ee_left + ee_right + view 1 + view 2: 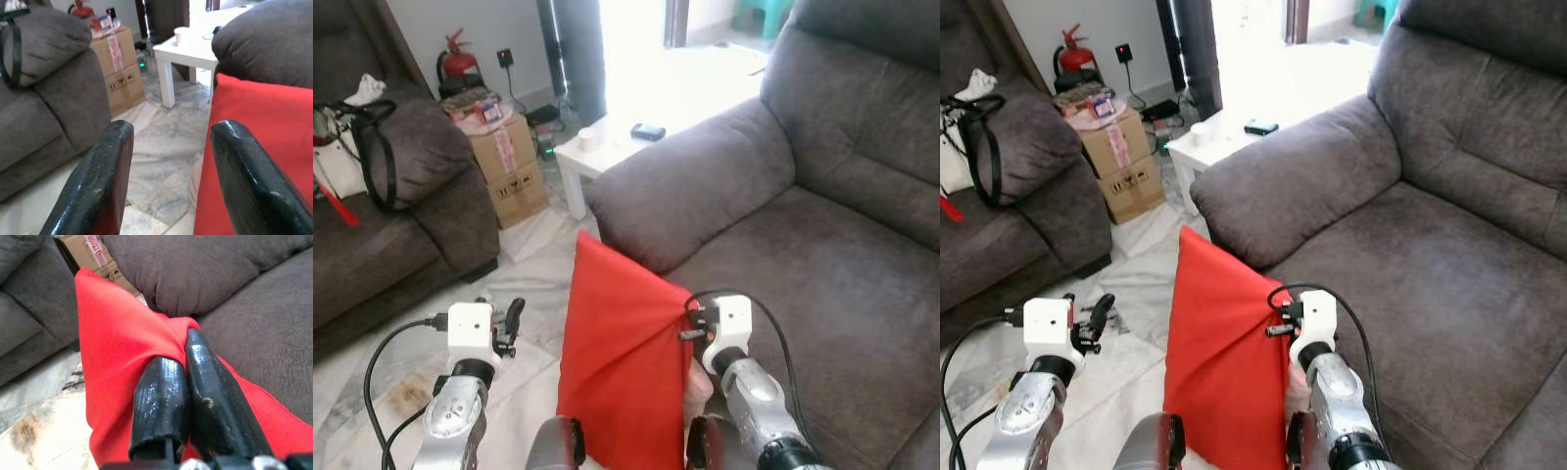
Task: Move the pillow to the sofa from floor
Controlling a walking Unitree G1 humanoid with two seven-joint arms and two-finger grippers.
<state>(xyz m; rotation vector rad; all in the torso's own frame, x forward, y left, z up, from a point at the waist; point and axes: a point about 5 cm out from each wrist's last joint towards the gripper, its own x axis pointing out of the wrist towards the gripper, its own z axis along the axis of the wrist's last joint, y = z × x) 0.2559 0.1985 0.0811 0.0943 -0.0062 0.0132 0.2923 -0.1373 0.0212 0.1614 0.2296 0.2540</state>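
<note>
A red pillow (622, 362) hangs upright in front of me, off the marble floor (529, 284) and beside the front of the grey sofa (803, 264). Its upper right edge is bunched where my right gripper (688, 325) is shut on it. The right wrist view shows both black fingers (161, 396) pressed together on the red cloth (117, 333), close to the sofa's armrest (195, 269). To the pillow's left my left gripper (509, 328) stands open, holding nothing. In its wrist view the pillow (264, 112) lies just beside one finger (244, 166).
A white side table (607, 142) with a cup and a dark phone stands past the armrest. Stacked cardboard boxes (509, 162) and a fire extinguisher (458, 61) sit farther back. A second grey sofa (391, 225) with a bag (352, 137) is on the left.
</note>
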